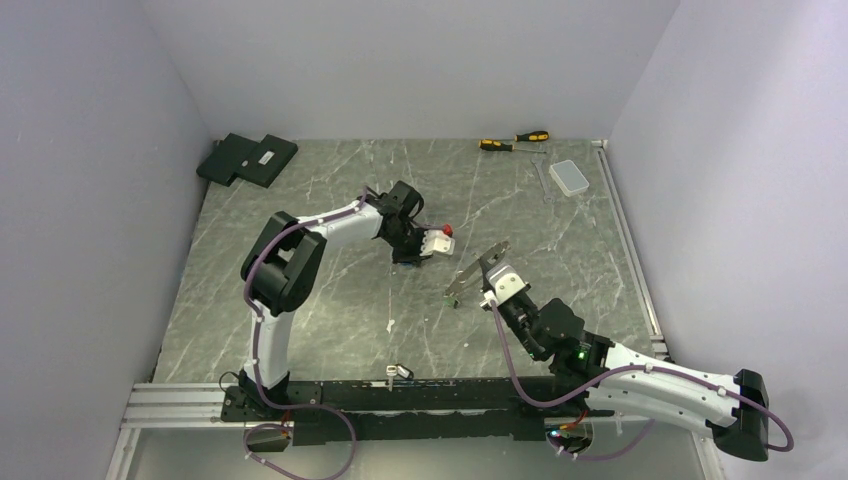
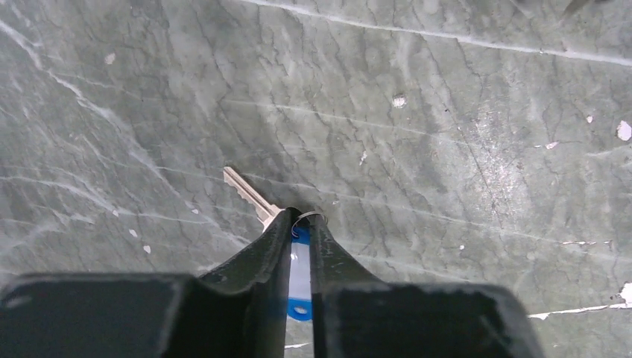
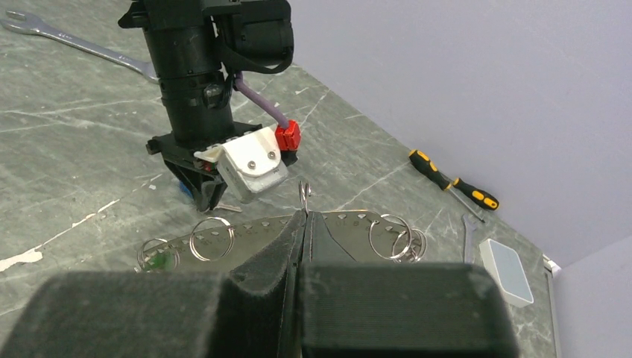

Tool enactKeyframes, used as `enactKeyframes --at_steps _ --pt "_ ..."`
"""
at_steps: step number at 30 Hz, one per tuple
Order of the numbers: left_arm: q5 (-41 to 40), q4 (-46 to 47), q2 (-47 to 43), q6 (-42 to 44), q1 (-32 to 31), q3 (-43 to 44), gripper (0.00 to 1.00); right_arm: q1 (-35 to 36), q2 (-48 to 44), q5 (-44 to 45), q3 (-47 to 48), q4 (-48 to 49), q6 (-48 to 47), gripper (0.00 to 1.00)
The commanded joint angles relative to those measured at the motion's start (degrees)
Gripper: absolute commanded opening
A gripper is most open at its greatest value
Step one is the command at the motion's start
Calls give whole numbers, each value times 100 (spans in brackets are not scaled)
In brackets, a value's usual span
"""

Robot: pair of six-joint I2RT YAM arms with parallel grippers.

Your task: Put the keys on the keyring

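Blue-headed, the key [image 2: 252,195] sits clenched in the left gripper [image 2: 299,222], mid table [image 2: 462,112], far from edges. The right gripper [image 3: 304,218] nearby pinches the keyring [image 3: 304,192].

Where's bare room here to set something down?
Bare tabletop runs from the black pads toward the near edge, left of the left arm, and between the grey box and the right arm. It is crowded around the left end effector and right end effector.
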Motion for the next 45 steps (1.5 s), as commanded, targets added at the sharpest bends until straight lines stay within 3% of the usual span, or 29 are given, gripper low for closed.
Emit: enactKeyframes --at_steps 1,7,15,23,45 --pt "-54 -136 113 143 -29 87 11 10 -57 10 27 527 45 0" --pt "-100 0 -75 16 -28 37 0 10 -44 19 27 518 51 0" --pt "-121 -43 -384 -7 -29 12 0 12 -43 10 31 511 54 0" --pt "-103 427 -953 -753 6 -55 0 7 -45 -7 27 518 61 0" --pt "494 2422 -3188 -2547 343 -2005 0 6 200 -628 115 416 195 0"
